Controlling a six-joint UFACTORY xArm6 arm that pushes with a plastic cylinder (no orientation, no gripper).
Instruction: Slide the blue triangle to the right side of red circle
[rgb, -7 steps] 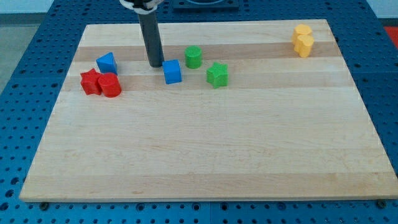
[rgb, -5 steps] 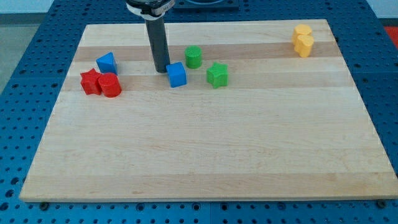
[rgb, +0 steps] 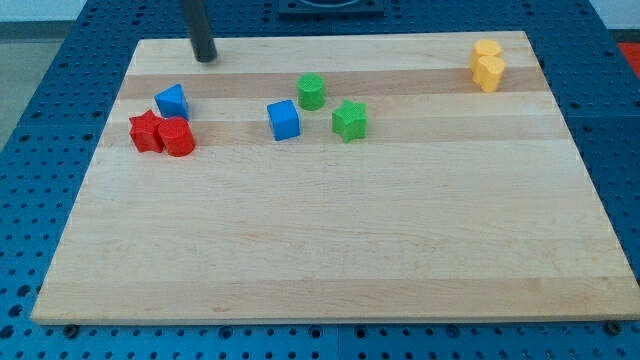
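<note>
Blue pegboard surrounds a pale wooden desk (rgb: 330, 250) carrying eight small blocks. No claw on this rig, so nothing to call apart or together; my tip (rgb: 207, 58) on the dark rod sits near the desk's top edge, touching no block.

Task status: not done, by my reading. Blue triangle (rgb: 172, 101) lies below my tip and slightly to the view's left, near but apart from it. It rests just above the red circle (rgb: 177, 137), close to or touching it, not on the circle's right. Red circle is further below my tip, with the red star (rgb: 146, 131) touching its left side. Space right of the circle looks open. What is left: get behind the triangle and push it round to the view's right, then down.

Count:
- blue: two, triangle and cube (rgb: 283, 119), cube below-right of my tip
- red: two
- green: two, cylinder (rgb: 311, 91) and star (rgb: 349, 119), right of my tip
- yellow: two (rgb: 487, 65), touching, far right
</note>
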